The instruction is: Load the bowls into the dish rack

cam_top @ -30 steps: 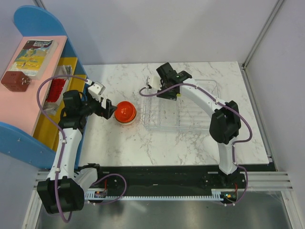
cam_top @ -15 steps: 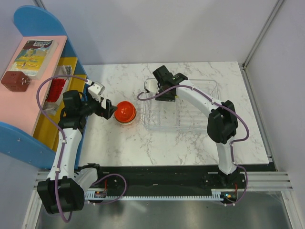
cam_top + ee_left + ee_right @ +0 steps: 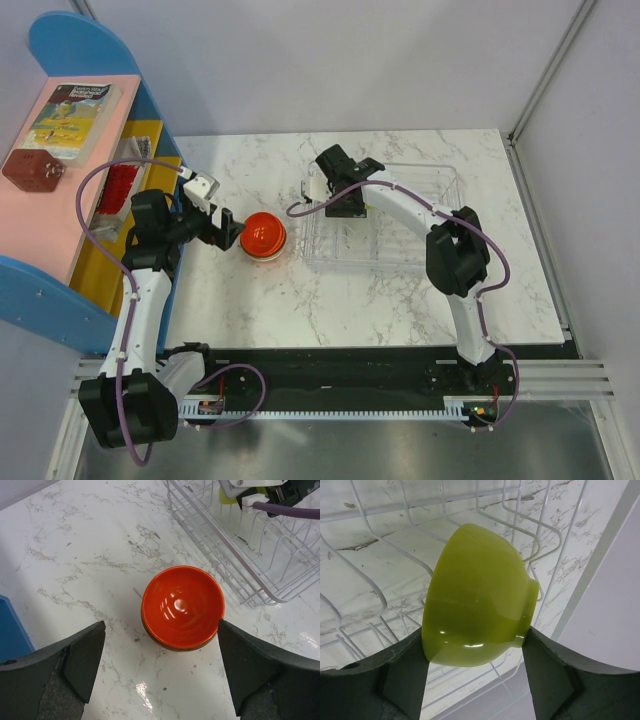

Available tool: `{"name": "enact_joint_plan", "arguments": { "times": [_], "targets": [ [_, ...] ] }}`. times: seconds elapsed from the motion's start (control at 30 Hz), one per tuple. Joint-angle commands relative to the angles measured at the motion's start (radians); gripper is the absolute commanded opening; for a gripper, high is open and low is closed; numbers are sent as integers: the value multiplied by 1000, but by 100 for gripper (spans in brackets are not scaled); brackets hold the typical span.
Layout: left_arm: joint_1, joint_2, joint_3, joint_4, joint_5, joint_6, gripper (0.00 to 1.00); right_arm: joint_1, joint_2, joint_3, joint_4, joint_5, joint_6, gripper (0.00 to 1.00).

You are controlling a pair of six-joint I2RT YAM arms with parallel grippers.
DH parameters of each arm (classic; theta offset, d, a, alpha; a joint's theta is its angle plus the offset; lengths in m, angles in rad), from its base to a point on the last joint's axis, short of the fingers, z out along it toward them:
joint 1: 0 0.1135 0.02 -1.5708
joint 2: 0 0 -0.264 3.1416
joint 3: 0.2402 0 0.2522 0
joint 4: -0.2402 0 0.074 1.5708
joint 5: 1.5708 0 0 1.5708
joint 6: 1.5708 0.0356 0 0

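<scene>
1. Fingers (image 3: 402, 680) of the right gripper (image 3: 475, 632) are being pressed against opposite sides of the lime green bowl (image 3: 470, 590), so the bowl is being clamped between them.
2. This bowl is being held on its side, with its foot turned towards the right of the wrist view, over the white wires of the dish rack (image 3: 370, 587). Whether any wire is touching it cannot be told.
3. In the overhead view, the right arm is being stretched across the rack to its far left corner. The rack itself is lying on the right half of the marble table (image 3: 330, 300).
4. The left gripper (image 3: 161, 625) is being held with its jaws wide apart, one finger on each side of an orange bowl (image 3: 182, 605). A gap is showing on both sides, so nothing is being gripped.
5. The orange bowl is being carried mouth up on a second bowl (image 3: 167, 646), whose darker rim is showing just beneath it. How many bowls are stacked below cannot be told.
6. This stack is resting on the table just to the left of the rack, near its corner but apart from it.
7. Beyond the left arm, the left edge of the table is being flanked by a blue shelf (image 3: 60, 300).
</scene>
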Motion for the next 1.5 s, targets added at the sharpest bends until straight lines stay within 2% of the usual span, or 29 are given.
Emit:
{"name": "enact_joint_plan", "arguments": {
  "times": [0.0,0.3,0.4,0.43,0.53,0.67,0.73,0.8,0.87,1.3,1.47],
  "targets": [
    [7,-10,0,30,31,-28,100,-5,37,24,-20,-1,-16,0],
    [12,-11,-2,28,34,-27,100,-7,60,26,-32,-17,12,0],
    [12,-11,0,30,37,-30,100,-5,59,29,-43,-9,15,32],
    [13,-11,-2,30,37,-28,100,-7,59,29,-45,-4,18,48],
    [13,-11,-2,30,38,-28,100,-7,46,32,-49,-10,24,63],
    [15,-13,-2,30,38,-28,100,-7,36,38,-51,-26,35,75],
    [15,-14,-2,28,38,-27,100,-7,28,39,-51,-30,35,87],
    [15,-14,0,30,38,-28,100,-5,26,44,-51,-32,41,88],
    [16,-16,-2,28,38,-28,100,-7,23,49,-49,-33,44,98],
    [22,-16,-3,28,44,-28,100,-7,-18,116,-20,-52,102,98],
    [24,-22,-3,28,48,-28,100,-8,-61,90,-19,-118,136,98]
  ]
}}
